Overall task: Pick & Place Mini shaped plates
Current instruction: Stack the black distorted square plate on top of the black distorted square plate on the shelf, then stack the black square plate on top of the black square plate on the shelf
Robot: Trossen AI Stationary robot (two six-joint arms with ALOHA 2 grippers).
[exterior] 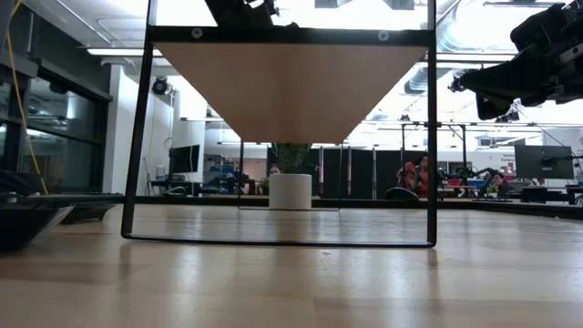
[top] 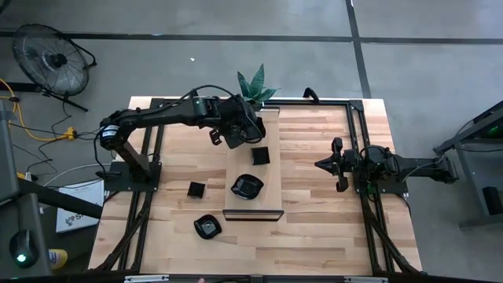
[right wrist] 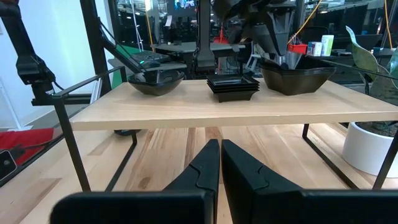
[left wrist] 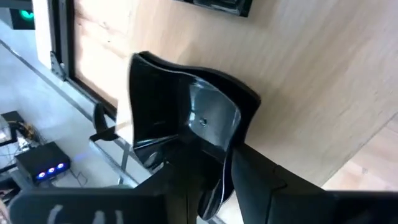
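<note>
A raised pale wooden board (top: pixel 253 206) carries the mini shaped plates: a wavy-rimmed one (top: pixel 247 187), a stack of square ones (top: pixel 260 156) and a deeper stack (right wrist: pixel 297 76) at its far end. My left gripper (top: pixel 242 132) hangs over that far stack, slanting down, with the top plate's (left wrist: pixel 186 106) rim between its parted fingers. Two more plates lie on the table: a square one (top: pixel 196 189) and a flower-shaped one (top: pixel 207 226). My right gripper (right wrist: pixel 221 163) waits shut at the table's right, level and holding nothing. My left gripper has one finger (left wrist: pixel 180 177) inside the top plate and one outside its raised rim (left wrist: pixel 217 177), coming from above at a slant. Whether the fingers touch the rim, I cannot tell. The plate rests on the stack below it (right wrist: pixel 297 76).
A potted plant (top: pixel 255 85) stands at the table's far edge, just behind the board. The board stands on thin black metal legs (exterior: pixel 137 137) with open space beneath. Black frame rails (top: pixel 357 149) run along the table's left and right sides.
</note>
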